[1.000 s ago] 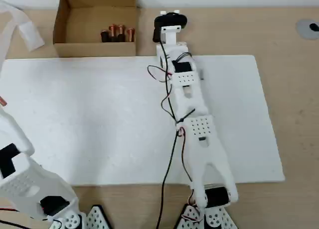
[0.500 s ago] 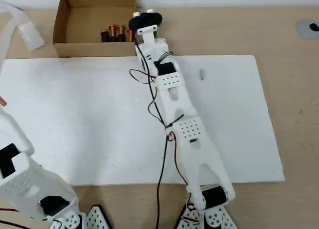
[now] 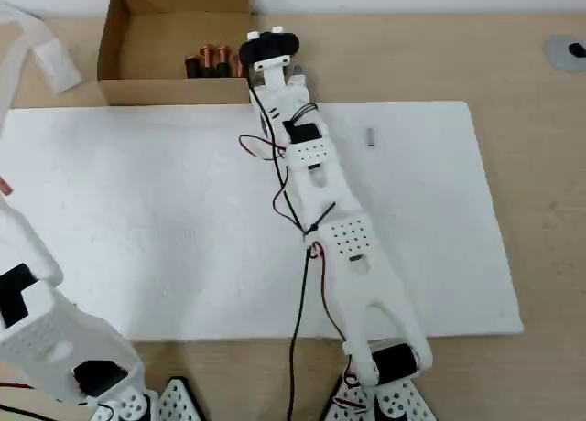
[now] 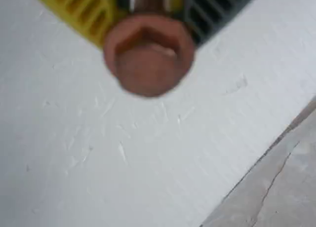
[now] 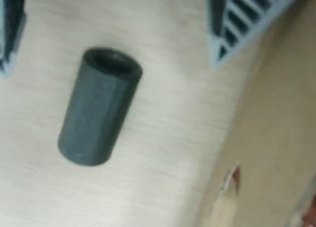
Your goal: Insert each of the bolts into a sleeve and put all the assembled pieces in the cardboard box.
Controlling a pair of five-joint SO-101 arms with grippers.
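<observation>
We see the left fingers [image 4: 79,10] closed on a copper bolt [image 4: 148,59], one yellow and one black finger pinching its shank just behind the hexagonal head. The bolt hangs over the white mat [image 3: 165,220], near one of its edges, with bare desk [image 3: 540,165] beyond. The left arm [image 3: 46,329] sits at the near left corner of the desk.

The right arm [image 3: 339,210] stretches across the mat to its far edge and ends at the box's near right corner. The right fingers [image 5: 237,19] are spread wide and hold nothing. Between them a black sleeve [image 5: 98,108] stands upright on the bare wood, touching neither finger, just beside the cardboard.

The box [image 3: 174,91] stands at the far edge of the desk, toward the left corner, against the mat's far edge. Inside it, several assembled pieces [image 3: 215,62] lie in a row along the near wall, toward the right side. A small dark piece [image 3: 371,137] that we cannot identify rests on the mat, near its far edge and toward the right.
</observation>
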